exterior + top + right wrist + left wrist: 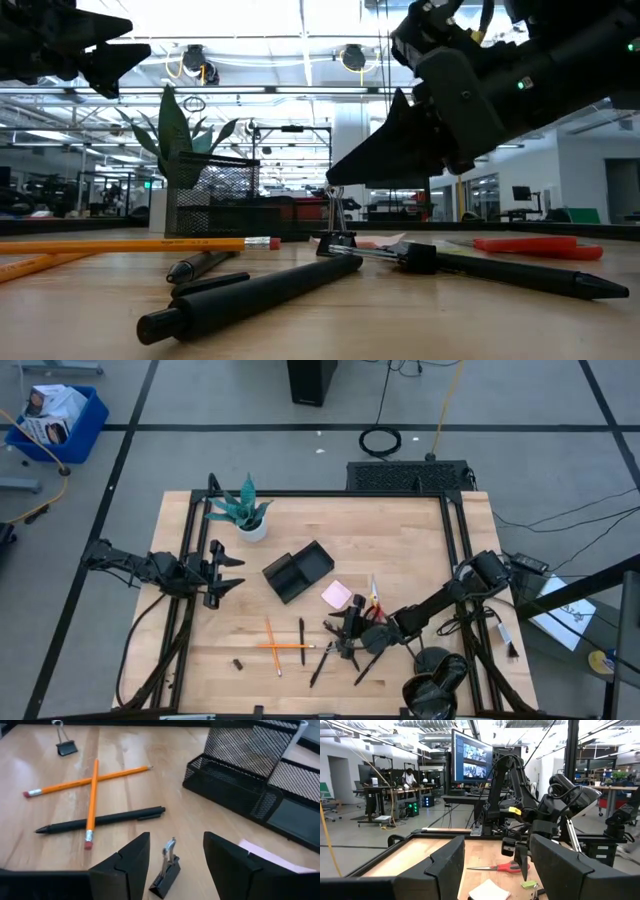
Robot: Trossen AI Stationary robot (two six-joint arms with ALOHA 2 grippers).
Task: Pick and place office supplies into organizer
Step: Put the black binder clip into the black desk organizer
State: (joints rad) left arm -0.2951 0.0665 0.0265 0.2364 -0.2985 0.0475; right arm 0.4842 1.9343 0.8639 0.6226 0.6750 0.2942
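The right gripper (172, 865) hangs low over the table (400, 530) with its fingers spread, and a small black binder clip (166, 870) stands on the wood right between them, untouched on either side. My reading is that the step in hand is the pick of this clip: the fingers straddle it but have not pinched it. The next move calls for a short drop and a squeeze across the clip's body, then a lift and carry to the black mesh organizer (250, 775), which sits ahead of the fingers and off to one side, empty as far as can be seen.

Beyond the fingertips lie a black pen (100, 821) and two crossed orange pencils (92, 790), with a second binder clip (62, 742) farther off. A corner of the pink sticky-note pad (272, 855) shows just beside one finger.

The left gripper (222, 572) waits well apart at the table's far side, fingers spread and holding nothing.

The right wrist view shows the clip centred between the fingers; the high view hides it under the arm. The left wrist view adds the red-handled scissors (497, 867) lying behind the right gripper, and the low view shows its fingers raised above the pens
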